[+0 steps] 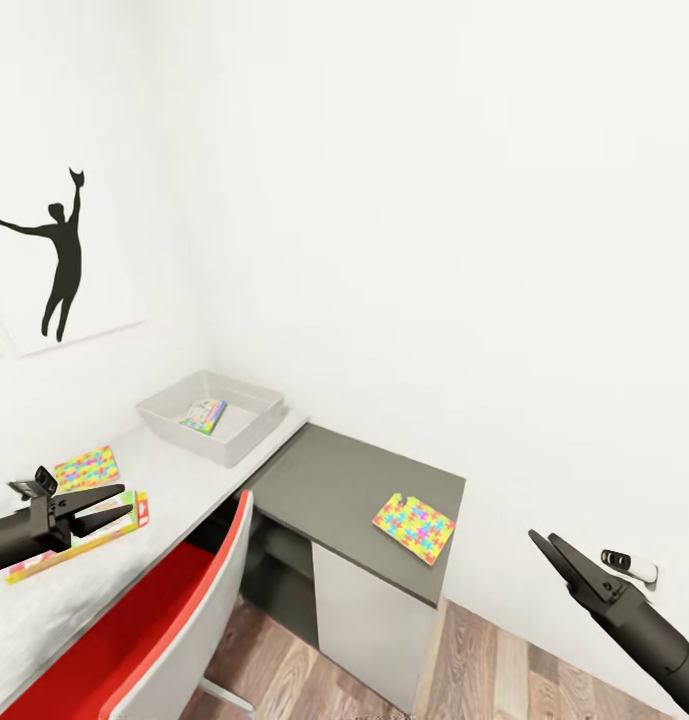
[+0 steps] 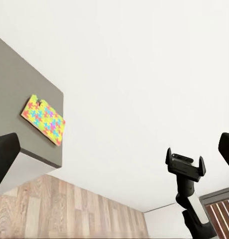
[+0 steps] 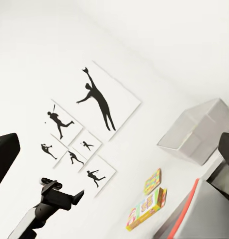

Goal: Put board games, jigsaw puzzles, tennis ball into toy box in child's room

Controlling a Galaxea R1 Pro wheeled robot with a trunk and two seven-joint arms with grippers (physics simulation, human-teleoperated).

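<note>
The light grey toy box [image 1: 246, 432] stands at the far end of the pale table [image 1: 174, 480], with one blue board game [image 1: 203, 415] lying inside it. A long board game [image 1: 44, 560] with red-yellow edging and a jigsaw puzzle [image 1: 86, 467] lie on the table beside my open, empty left gripper [image 1: 109, 508]. The other jigsaw puzzle [image 1: 414, 527] rests on the lower dark grey section [image 1: 334, 480]. My right gripper [image 1: 546, 548] hovers open and empty off the table's right end. The tennis ball and bed are out of view.
A red chair [image 1: 134, 640] with a white shell is pushed under the table at the lower left. Baseball silhouette pictures [image 3: 97, 99] hang on the white wall. Wood-plank floor [image 1: 484, 670] lies to the right of the white drawer front [image 1: 369, 620].
</note>
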